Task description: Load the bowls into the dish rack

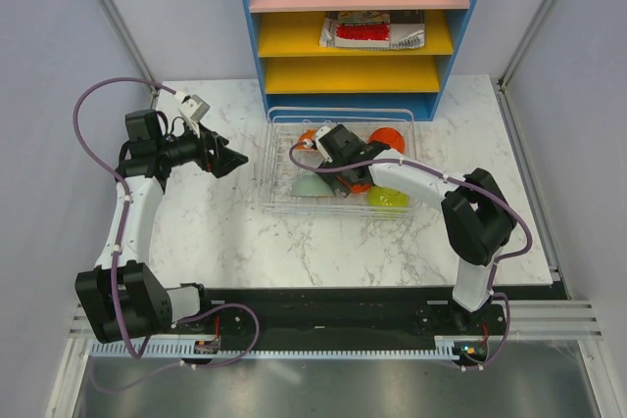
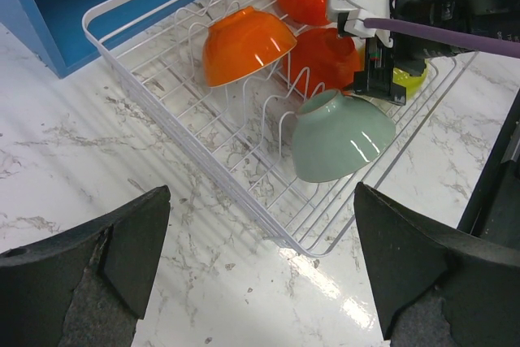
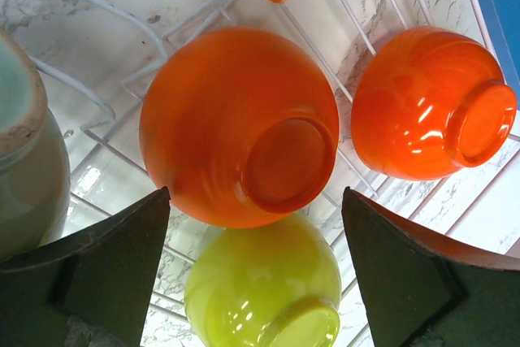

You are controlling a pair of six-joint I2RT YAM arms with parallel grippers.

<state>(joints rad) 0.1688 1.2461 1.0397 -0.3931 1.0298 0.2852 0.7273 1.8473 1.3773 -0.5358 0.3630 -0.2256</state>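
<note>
Five bowls are in the white wire dish rack (image 2: 203, 119) on the marbled white table (image 1: 216, 232): a glossy orange plastic bowl (image 2: 244, 42), a red bowl (image 3: 240, 127) mid-rack, a second red bowl (image 3: 431, 103), a pale mint bowl (image 2: 341, 136) tipped on prongs, and a lime green bowl (image 3: 264, 290) (mostly visible from above). The right end effector (image 3: 254, 193) hangs over the middle red bowl, spread wide and gripping nothing. The left end effector (image 2: 260, 188) is spread wide and empty, beside the rack.

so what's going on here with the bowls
The right robot arm is loading bowls into the dish rack. Five bowls sit in it now: orange, two red, lime green and mint. The right gripper hangs open over one red bowl, gripping nothing. The left gripper is open and empty above the table beside the rack.
</note>
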